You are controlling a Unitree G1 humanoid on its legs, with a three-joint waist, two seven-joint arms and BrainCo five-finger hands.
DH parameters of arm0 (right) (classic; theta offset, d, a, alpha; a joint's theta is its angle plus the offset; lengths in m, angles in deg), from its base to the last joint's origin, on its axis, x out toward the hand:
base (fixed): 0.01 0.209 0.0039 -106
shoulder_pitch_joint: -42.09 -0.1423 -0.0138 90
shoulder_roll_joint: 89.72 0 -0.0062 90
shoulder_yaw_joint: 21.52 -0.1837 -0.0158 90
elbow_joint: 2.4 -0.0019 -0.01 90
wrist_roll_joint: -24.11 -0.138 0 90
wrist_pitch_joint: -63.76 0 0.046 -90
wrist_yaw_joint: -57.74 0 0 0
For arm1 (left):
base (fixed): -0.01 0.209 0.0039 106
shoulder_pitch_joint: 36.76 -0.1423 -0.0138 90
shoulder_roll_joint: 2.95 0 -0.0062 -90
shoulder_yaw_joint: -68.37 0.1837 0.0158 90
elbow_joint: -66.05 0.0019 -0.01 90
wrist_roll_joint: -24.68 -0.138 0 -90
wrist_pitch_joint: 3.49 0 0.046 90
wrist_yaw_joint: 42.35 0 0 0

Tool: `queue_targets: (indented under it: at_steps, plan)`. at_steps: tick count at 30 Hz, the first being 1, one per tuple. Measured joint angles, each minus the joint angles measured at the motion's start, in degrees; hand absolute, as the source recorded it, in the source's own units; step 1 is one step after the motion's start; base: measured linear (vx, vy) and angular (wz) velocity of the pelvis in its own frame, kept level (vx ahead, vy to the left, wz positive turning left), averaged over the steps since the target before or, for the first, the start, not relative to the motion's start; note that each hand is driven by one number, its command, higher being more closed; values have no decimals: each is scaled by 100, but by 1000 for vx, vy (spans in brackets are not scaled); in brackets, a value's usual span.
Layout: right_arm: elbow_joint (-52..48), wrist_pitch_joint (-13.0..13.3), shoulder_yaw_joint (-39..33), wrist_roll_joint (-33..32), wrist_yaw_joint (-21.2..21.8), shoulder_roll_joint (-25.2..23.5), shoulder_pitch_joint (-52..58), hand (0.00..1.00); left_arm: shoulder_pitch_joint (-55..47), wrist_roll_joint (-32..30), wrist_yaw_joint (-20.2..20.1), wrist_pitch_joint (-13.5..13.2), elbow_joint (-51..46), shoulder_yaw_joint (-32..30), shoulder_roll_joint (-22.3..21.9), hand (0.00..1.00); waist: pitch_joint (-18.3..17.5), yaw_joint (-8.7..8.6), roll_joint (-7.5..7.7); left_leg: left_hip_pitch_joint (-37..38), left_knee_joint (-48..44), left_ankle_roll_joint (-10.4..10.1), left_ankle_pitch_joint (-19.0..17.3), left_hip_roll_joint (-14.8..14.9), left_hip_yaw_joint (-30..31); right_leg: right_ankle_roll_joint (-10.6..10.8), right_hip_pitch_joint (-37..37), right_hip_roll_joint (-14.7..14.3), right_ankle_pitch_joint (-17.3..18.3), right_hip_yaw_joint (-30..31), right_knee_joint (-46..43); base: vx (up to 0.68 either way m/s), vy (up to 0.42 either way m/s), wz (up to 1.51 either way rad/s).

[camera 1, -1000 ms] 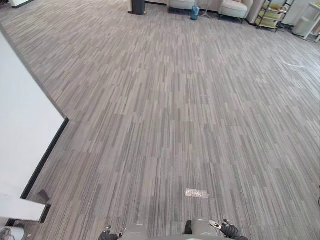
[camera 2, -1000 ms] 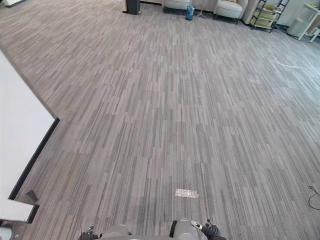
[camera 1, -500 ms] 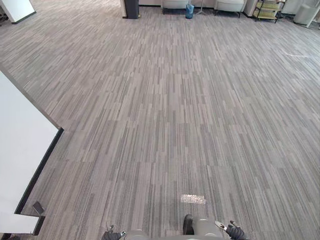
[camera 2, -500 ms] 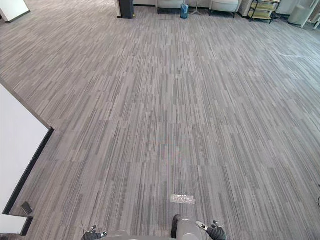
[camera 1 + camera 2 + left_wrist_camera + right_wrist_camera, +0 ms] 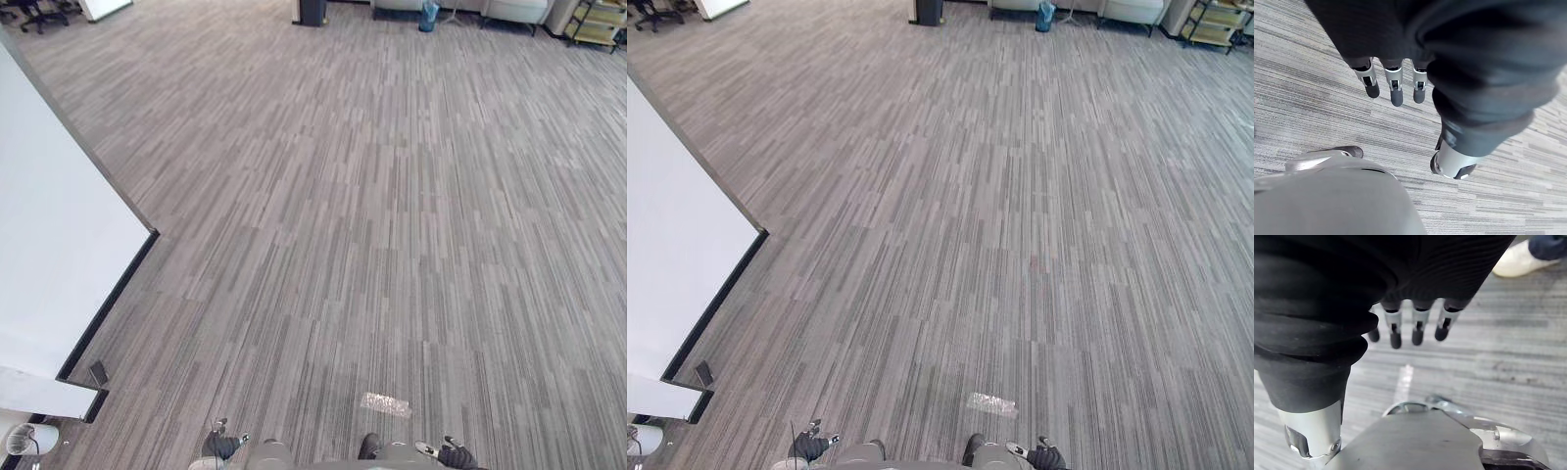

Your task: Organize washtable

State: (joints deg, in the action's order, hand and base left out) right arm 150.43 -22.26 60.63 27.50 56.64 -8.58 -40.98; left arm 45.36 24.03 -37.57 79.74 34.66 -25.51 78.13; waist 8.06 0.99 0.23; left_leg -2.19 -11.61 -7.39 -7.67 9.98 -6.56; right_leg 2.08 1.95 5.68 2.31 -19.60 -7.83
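We look down from the head camera across a wide stretch of grey striped carpet (image 5: pixel 392 225). No washtable and none of its items can be picked out here, so we cannot say which way the task's thing lies from either hand, how its long axis runs, or which arm is nearer to it. To our left stands a white panel with a dark lower edge (image 5: pixel 59 245), its corner jutting toward the open floor; whether it belongs to the washtable we cannot tell. A small pale strip of tape (image 5: pixel 386 403) lies on the carpet just ahead of us, slightly to the right. Far across the room, along the top edge, we see a dark pedestal (image 5: pixel 312 12), a blue bin (image 5: pixel 428 16), pale upholstered seats (image 5: pixel 514 10) and a metal shelf rack (image 5: pixel 596 20). Our left hand (image 5: pixel 1393 83) hangs at our side over the carpet, its fingers straight and relaxed, holding nothing. Our right hand (image 5: pixel 1415 325) hangs the same way, fingers loose and pointing down at the floor, also empty. Past the right hand, a person's white shoe (image 5: pixel 1520 259) rests on the carpet. We judge both hands equally free, with nothing within reach of either.
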Motion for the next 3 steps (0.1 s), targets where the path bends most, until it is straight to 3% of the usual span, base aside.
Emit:
queue_targets:
  at_steps: [3]
  plan:
    - [-2, 4, 4, -52, -5, 0, 6, 0, 6, 4, 13, -30, 19, 202, 56, 0, -6, -8, 5, 138, 271, 140, 82, -230, -137, 151, -85, 111, -219, 109, 315, 11, 131, -13]
